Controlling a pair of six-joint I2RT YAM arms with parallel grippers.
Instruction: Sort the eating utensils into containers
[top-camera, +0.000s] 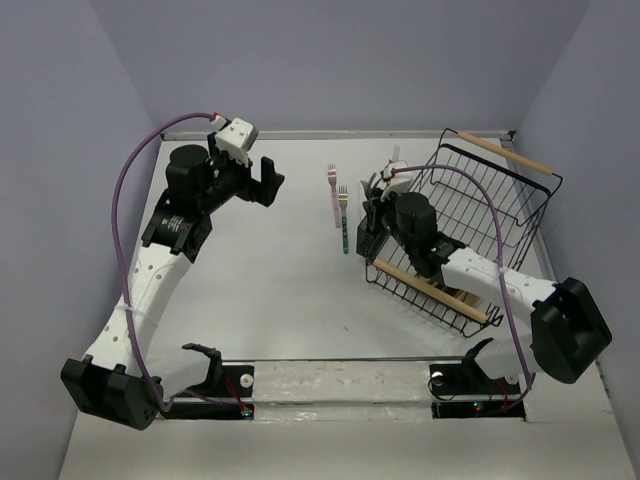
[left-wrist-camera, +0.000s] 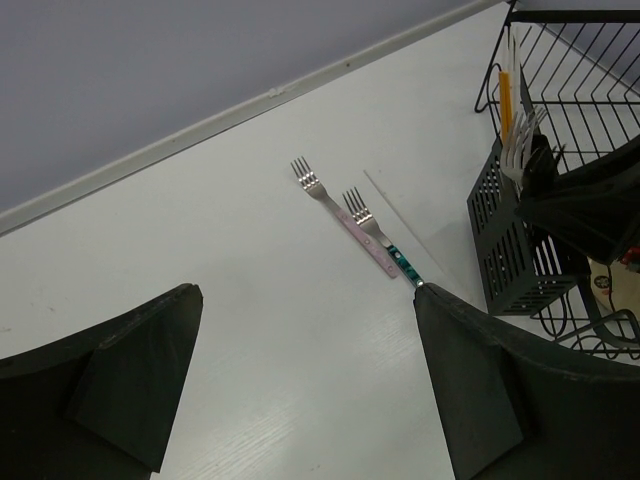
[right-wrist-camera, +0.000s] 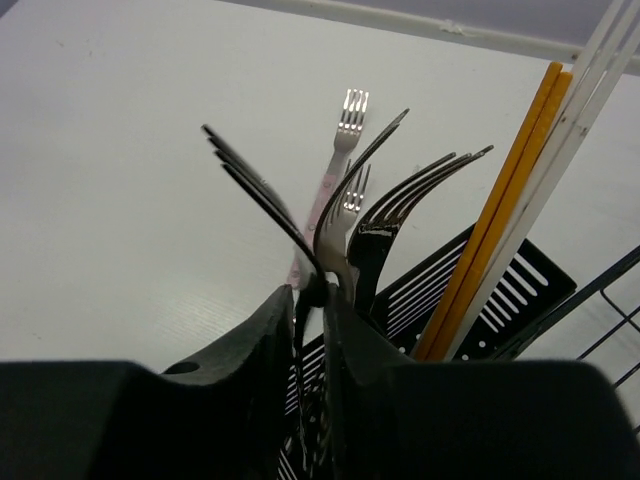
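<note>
Right gripper (right-wrist-camera: 312, 297) pinched on dark fork (right-wrist-camera: 255, 190) over holder (right-wrist-camera: 520, 285). Fork likely light, stiff, slick, so hold handle flats. Left gripper (left-wrist-camera: 305, 300) wide, empty.

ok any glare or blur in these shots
right wrist: right pincer, shut on the black fork, is a dark near blur, and the pink fork glints white; left wrist: sharp on the table, left pincer unlit; top external: even light, faint shadows

Robot lab test cell, not a home. Plain white table (top-camera: 280, 290) boxed in by bare lavender-grey panel walls (top-camera: 350, 60) on three sides. Left arm (top-camera: 150, 270) and right arm (top-camera: 480, 275) bolted at near edge by a base plate (top-camera: 340, 380). Purple cable (top-camera: 117, 235) loops loose along the left arm.
</note>
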